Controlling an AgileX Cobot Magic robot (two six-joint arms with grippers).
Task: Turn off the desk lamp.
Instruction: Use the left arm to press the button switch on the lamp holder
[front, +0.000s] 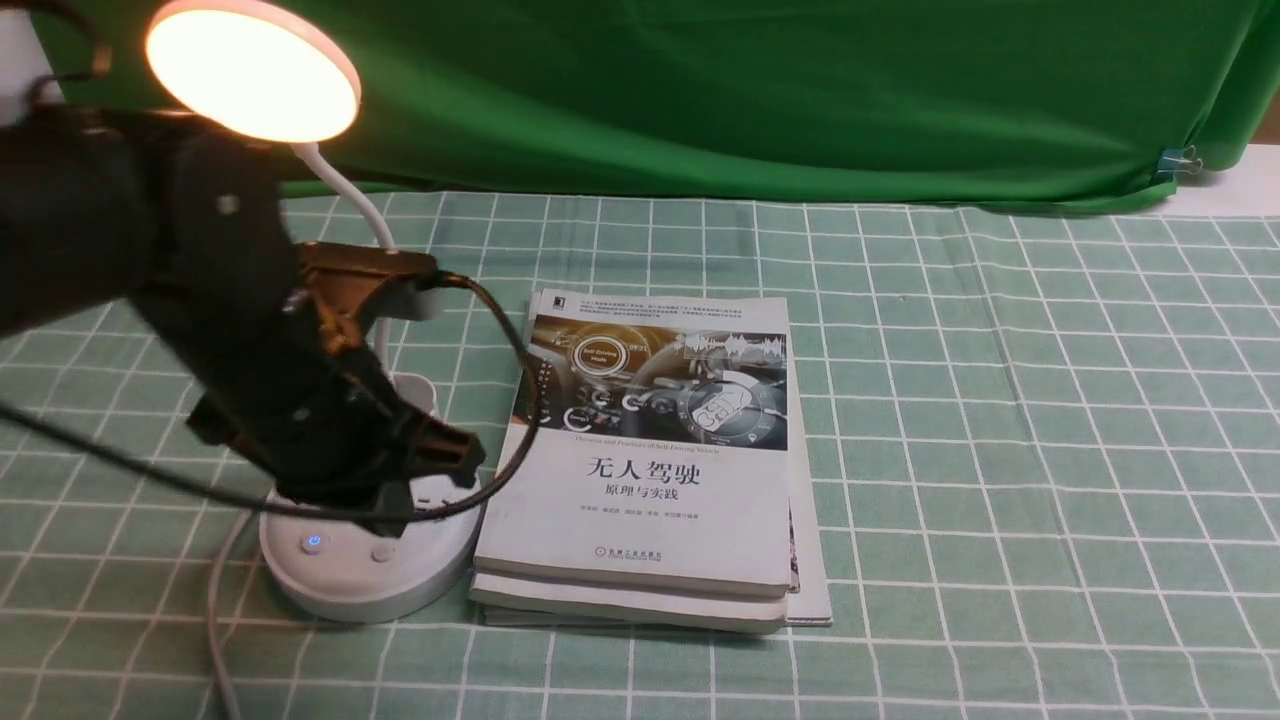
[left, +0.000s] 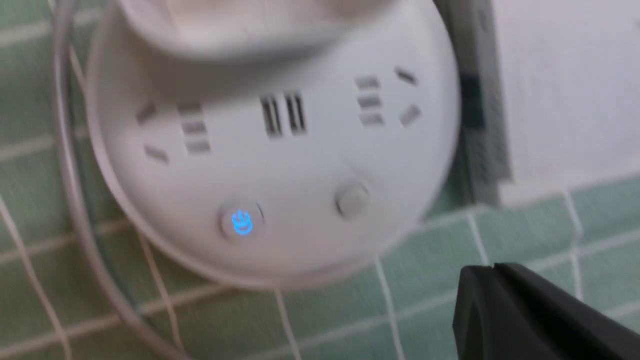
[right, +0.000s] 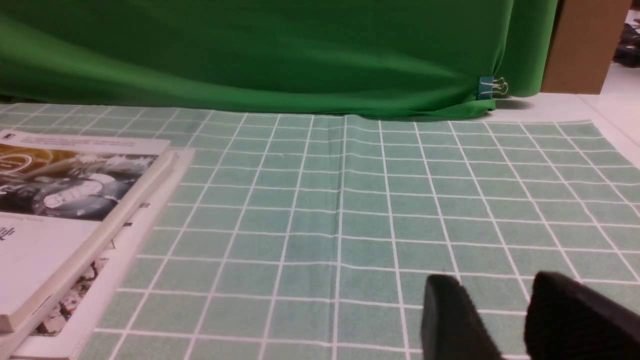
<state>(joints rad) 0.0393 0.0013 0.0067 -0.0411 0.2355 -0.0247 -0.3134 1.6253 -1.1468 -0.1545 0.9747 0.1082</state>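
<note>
**Left claw poised over the lamp's base, light on**

The desk lamp (front: 252, 70) stands at the table's left, its disc glowing, just left of the stacked books (front: 650, 480). The left gripper (left: 492, 280) hangs above the round base (front: 350, 590), fingers pressed together and holding nothing. Two buttons sit side by side along the base's near edge: the blue-lit button (left: 242, 221) on the left and the plain button (left: 352, 199) on the right. The tip is above the plain one, a little to its far side. A press probably needs a short drop toward the near side, and a leftward shift if the lit one is the switch. The right gripper (right: 492, 292) is well off to the right, narrowly parted and empty.
</note>
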